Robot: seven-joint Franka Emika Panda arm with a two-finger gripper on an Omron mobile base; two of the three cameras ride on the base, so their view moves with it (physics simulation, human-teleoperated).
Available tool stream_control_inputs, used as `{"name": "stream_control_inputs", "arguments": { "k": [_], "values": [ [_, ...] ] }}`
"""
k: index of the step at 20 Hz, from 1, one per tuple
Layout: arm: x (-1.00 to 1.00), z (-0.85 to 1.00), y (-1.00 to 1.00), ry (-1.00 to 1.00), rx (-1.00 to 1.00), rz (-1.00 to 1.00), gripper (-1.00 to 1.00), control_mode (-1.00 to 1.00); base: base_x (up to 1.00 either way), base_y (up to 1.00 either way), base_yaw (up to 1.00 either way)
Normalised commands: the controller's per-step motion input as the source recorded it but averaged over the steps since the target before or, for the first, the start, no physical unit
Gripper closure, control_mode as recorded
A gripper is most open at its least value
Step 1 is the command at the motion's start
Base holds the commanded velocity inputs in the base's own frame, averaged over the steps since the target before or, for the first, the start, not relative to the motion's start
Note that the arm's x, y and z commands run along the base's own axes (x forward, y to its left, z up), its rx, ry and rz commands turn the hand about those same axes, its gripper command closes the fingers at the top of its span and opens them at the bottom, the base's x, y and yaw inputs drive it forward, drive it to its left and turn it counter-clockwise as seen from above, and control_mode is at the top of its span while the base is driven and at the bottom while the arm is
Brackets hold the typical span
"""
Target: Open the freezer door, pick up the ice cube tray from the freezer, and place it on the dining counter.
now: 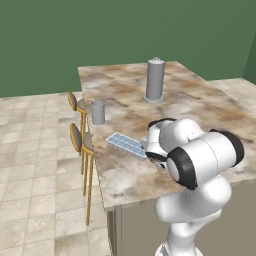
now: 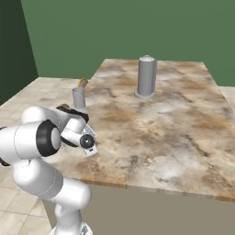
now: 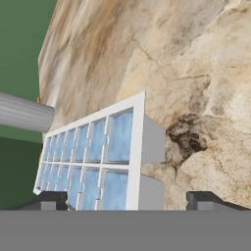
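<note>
Marble in brown and beige covers the dining counter [image 1: 200, 100], which fills the middle and right of the left base view. The ice cube tray [image 1: 126, 144] lies flat on it near the left edge, in the centre of the frame, its pale blue cells facing up. The white arm bends over from the lower right, and its wrist hides the near end of the tray, so the gripper itself is hidden there. A tall grey cylinder [image 1: 155, 80] stands upright toward the upper middle, and a shorter grey cup [image 1: 98, 112] stands near the left edge, well apart from the tray. Two wooden stools [image 1: 80, 142] stand against the counter's left side, over a beige tiled floor [image 1: 35, 150].

From the right base view, the counter [image 2: 183, 124] spreads across the centre and right. The arm sits at the left, and a small corner of the tray [image 2: 90, 135] shows beside the wrist. The tall cylinder [image 2: 146, 77] stands in the upper middle and the cup [image 2: 79, 97] at the left edge of the counter.

Close up in the hand view, the tray [image 3: 93, 157] rests on the marble [image 3: 196, 98] at the lower left. The gripper [image 3: 130, 201] is spread, one dark tip on each side of the tray's near end, neither clearly touching it. The cup [image 3: 24, 112] pokes in from the left edge.
</note>
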Motion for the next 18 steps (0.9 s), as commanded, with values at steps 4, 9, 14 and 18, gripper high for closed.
{"name": "stream_control_inputs", "arguments": {
  "k": [4,9,14,18],
  "values": [
    [-0.02,0.09,-0.12,0.01,0.0,0.0,-1.0,-1.0,0.0,0.0,0.0],
    [-0.06,0.51,-0.3,0.0,0.0,0.0,-1.0,-1.0,0.0,0.0,0.0],
    [-0.06,0.91,-0.21,0.05,0.0,0.0,-1.0,-1.0,0.0,0.0,0.0],
    [-0.16,1.0,-0.16,0.08,0.0,0.0,-1.0,-1.0,0.0,0.0,0.0]
  ]
}}
